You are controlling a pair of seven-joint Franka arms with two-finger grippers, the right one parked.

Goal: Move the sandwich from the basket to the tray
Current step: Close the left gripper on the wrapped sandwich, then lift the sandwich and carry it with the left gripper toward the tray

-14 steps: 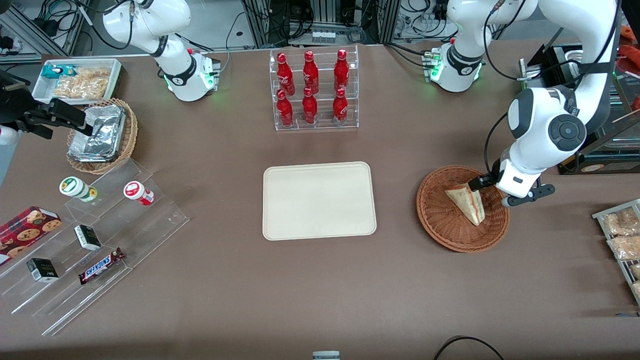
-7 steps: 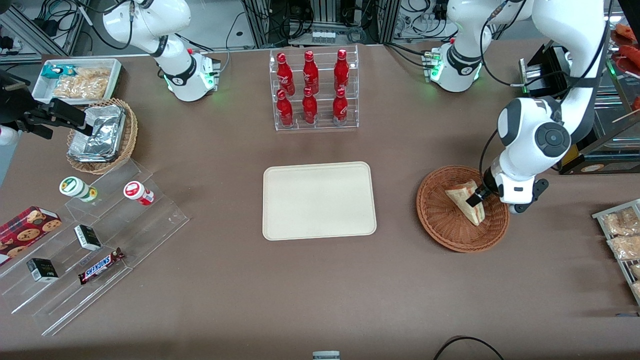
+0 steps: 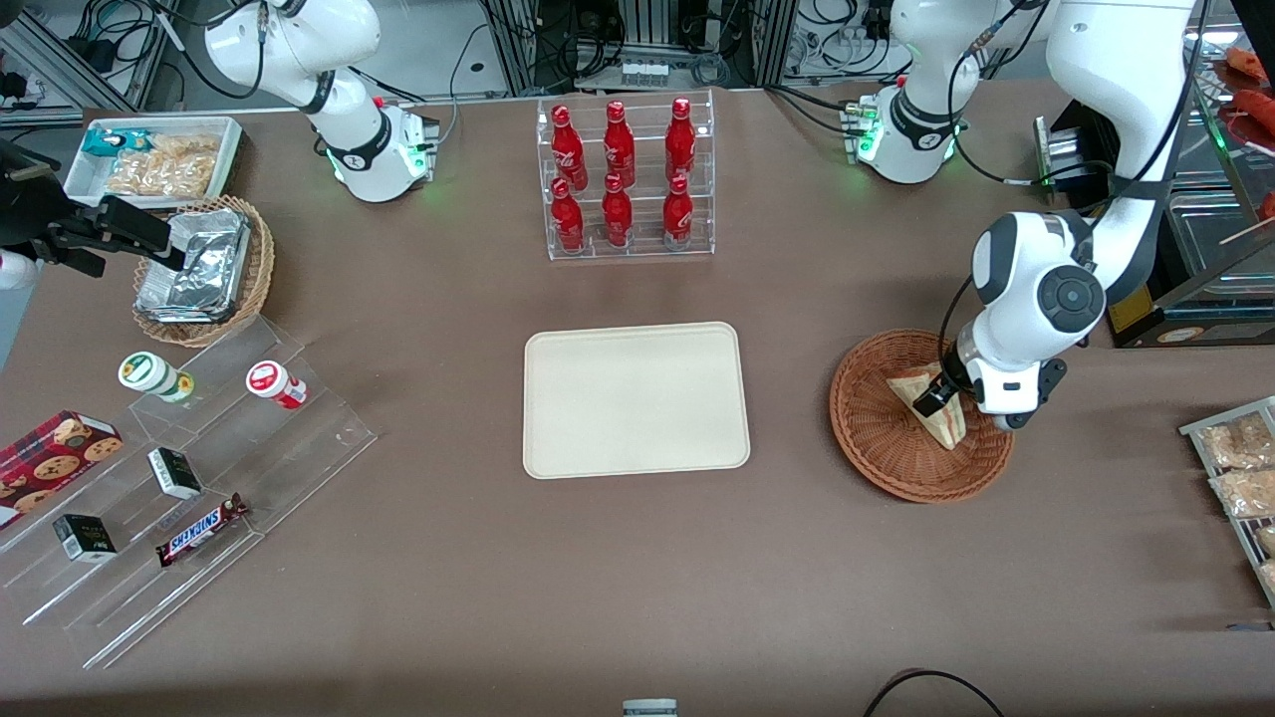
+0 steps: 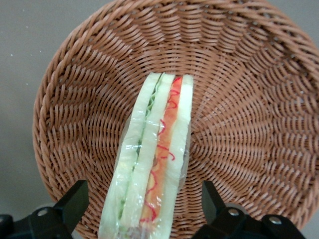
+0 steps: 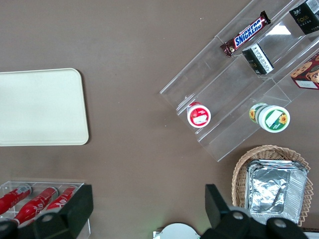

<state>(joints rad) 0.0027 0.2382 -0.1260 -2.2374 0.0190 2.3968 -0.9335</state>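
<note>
The sandwich (image 3: 947, 427), a wrapped triangular wedge of pale bread, lies in the reddish-brown wicker basket (image 3: 877, 450) toward the working arm's end of the table. In the left wrist view its cut edge (image 4: 154, 164) shows green, orange and red layers against the basket's weave (image 4: 249, 124). My left gripper (image 3: 934, 398) is low over the basket, open. Its two black fingers (image 4: 75, 200) stand on either side of the sandwich with a gap to the wrap on each side, and the gripper (image 4: 144, 201) holds nothing. The cream tray (image 3: 636, 398) lies bare at the table's middle.
A clear rack of red bottles (image 3: 626, 179) stands farther from the front camera than the tray. A stepped acrylic shelf with snacks (image 3: 189, 478), a tan basket of foil packets (image 3: 204, 269) and a white bin (image 3: 154, 159) lie toward the parked arm's end. Snack packets (image 3: 1235, 468) sit beside the basket.
My left gripper has come down over the sandwich, so its fingers now straddle the wedge. The sandwich has not moved.
</note>
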